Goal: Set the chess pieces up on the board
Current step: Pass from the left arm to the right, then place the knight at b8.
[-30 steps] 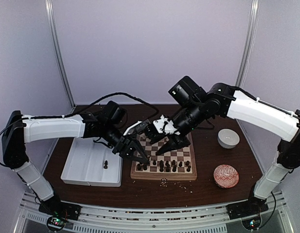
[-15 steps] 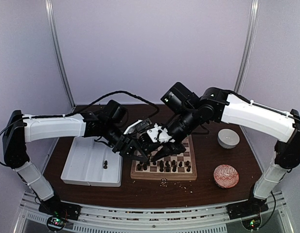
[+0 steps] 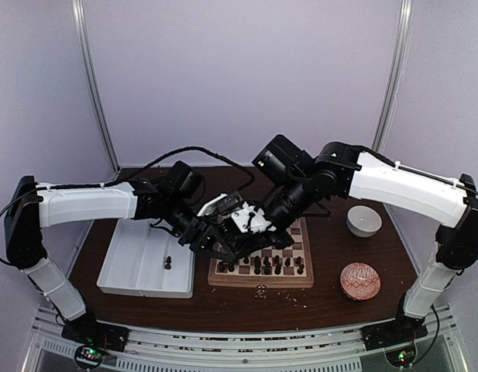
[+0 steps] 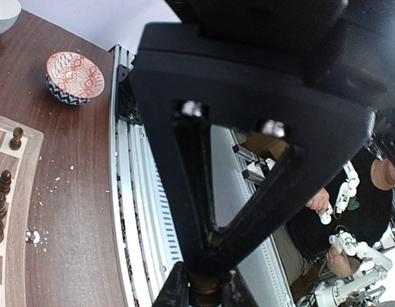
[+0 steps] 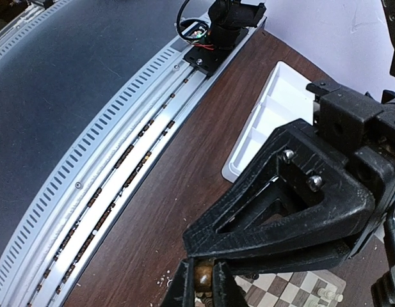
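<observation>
Above the left side of the board (image 3: 262,282), my two grippers meet tip to tip. My left gripper (image 3: 225,246) is shut on a dark brown chess piece (image 4: 207,294), seen between its fingertips (image 4: 173,291) at the bottom of the left wrist view. My right gripper (image 3: 243,245) is shut on the same piece (image 5: 203,275) from the opposite side. In the top view the fingers hide this piece. A row of dark pieces (image 3: 258,266) stands along the board's near edge. One more dark piece (image 3: 168,263) lies in the white tray (image 3: 130,271).
A white bowl (image 3: 364,221) sits right of the board and a red patterned bowl (image 3: 360,280) nearer the front right. Pale crumbs (image 3: 262,291) lie in front of the board. The tray is directly left of the board.
My right gripper has swung left and down to the left gripper's tips and closed on the dark piece held there. The left arm has barely moved.
</observation>
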You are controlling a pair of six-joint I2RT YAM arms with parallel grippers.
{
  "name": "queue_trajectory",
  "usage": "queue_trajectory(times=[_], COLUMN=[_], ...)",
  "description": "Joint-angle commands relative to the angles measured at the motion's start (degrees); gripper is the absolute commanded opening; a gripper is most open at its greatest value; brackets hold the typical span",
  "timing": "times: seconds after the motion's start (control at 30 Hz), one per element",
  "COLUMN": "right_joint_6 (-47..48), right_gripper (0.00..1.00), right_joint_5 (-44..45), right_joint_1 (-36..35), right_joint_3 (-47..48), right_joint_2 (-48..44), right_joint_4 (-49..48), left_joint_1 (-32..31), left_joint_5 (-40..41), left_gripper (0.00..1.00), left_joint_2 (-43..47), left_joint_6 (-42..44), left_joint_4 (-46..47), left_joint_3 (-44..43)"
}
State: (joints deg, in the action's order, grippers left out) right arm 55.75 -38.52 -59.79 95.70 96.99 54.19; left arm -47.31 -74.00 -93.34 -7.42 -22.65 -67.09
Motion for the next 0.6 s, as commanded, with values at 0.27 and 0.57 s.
queue_trajectory(times=[0.27, 0.57], right_joint_6=[3.07, 3.13], right_gripper=[0.00, 0.00], right_joint_5=[12.34, 30.74], right_joint_1=[-0.84, 0.29], right_joint_3=[2.05, -0.51], right_joint_2=[-2.00, 1.71], right_joint_4=[10.27, 23.04], left_joint_1=[5.42, 11.41], left_joint_5=[19.52, 42.39], left_gripper=[0.29, 0.33], left_joint_2=[3.42, 10.69], left_joint_6=[0.25, -1.90], left_joint_4=[-0.71, 0.86], left_joint_3=[-0.53, 3.84])
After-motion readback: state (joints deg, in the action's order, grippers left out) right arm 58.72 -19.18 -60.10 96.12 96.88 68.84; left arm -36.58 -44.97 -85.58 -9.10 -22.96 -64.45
